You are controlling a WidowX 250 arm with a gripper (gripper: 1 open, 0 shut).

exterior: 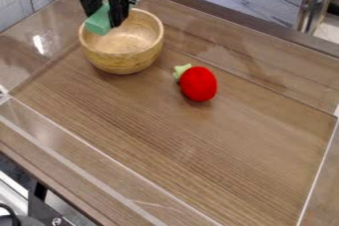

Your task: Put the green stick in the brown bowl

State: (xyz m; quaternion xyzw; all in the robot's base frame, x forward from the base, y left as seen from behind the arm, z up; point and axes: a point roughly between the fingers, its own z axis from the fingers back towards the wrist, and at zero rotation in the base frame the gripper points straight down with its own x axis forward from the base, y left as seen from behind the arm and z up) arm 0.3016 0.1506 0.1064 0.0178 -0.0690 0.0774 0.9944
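The brown bowl [122, 47] stands at the back left of the wooden table, round and light brown with a pale inside. Above its far left rim hangs my black gripper [102, 12], pointing down and shut on the green stick [97, 20]. The stick is a small light-green block, tilted, with its lower end just over the bowl's rim and inner edge. The gripper's upper part is cut off by the top of the frame.
A red round fruit with a green stem [197, 82] lies to the right of the bowl. A clear plastic wall [318, 170] borders the table at the right and front. A table leg [312, 12] stands at the back right.
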